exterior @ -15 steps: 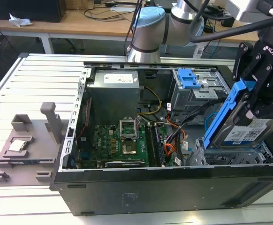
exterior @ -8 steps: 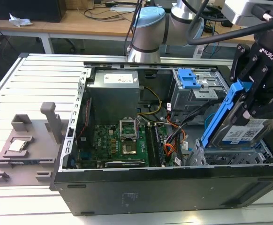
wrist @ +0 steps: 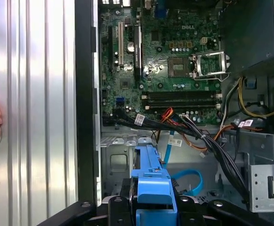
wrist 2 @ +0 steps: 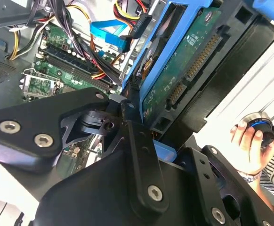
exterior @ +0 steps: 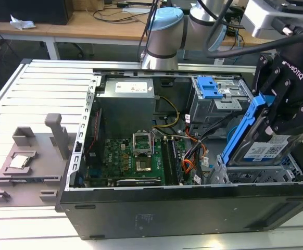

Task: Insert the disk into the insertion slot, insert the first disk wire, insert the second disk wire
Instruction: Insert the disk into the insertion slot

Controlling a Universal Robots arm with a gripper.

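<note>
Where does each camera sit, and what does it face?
Exterior view: off the arm, looking down into the open black computer case; the black gripper holds the blue-framed silver disk tilted.
First wrist view: on the wrist, facing down onto the green motherboard; gripper links show.
Second wrist view: on the wrist, facing the disk's circuit-board side past gripper links.
All share disk and motherboard.

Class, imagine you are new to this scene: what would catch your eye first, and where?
The bright blue-framed disk, held steeply tilted in the black tool at the exterior view's right, over the insertion slot. Next, the green motherboard in the open computer case.
</note>
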